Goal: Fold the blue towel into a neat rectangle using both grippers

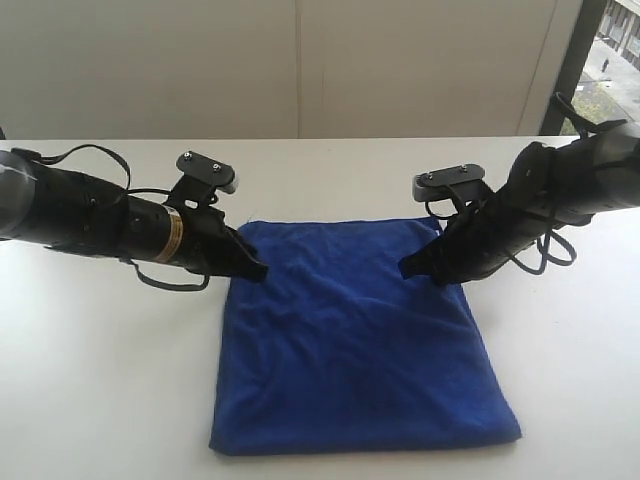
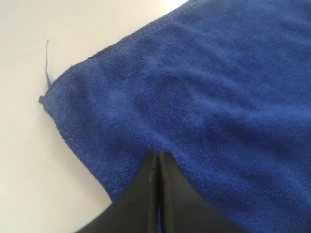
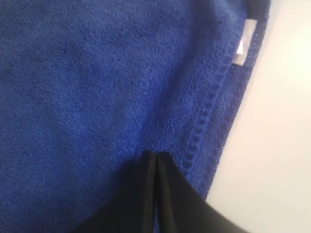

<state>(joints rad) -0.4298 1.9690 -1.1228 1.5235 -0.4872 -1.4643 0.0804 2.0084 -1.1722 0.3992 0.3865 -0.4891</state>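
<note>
The blue towel lies flat on the white table as a roughly square shape. My left gripper is shut, its tips just above the towel's left edge near the far left corner. My right gripper is shut too, tips on the cloth near the far right corner. In the left wrist view the closed left gripper hovers over the towel, just inside its hem. In the right wrist view the closed right gripper sits on the towel beside the stitched hem, with the white label at the corner. No cloth shows lifted.
Bare white table surrounds the towel on the left and right. A pale wall runs behind the table's far edge, and a window is at the far right. A loose thread trails from the towel's corner.
</note>
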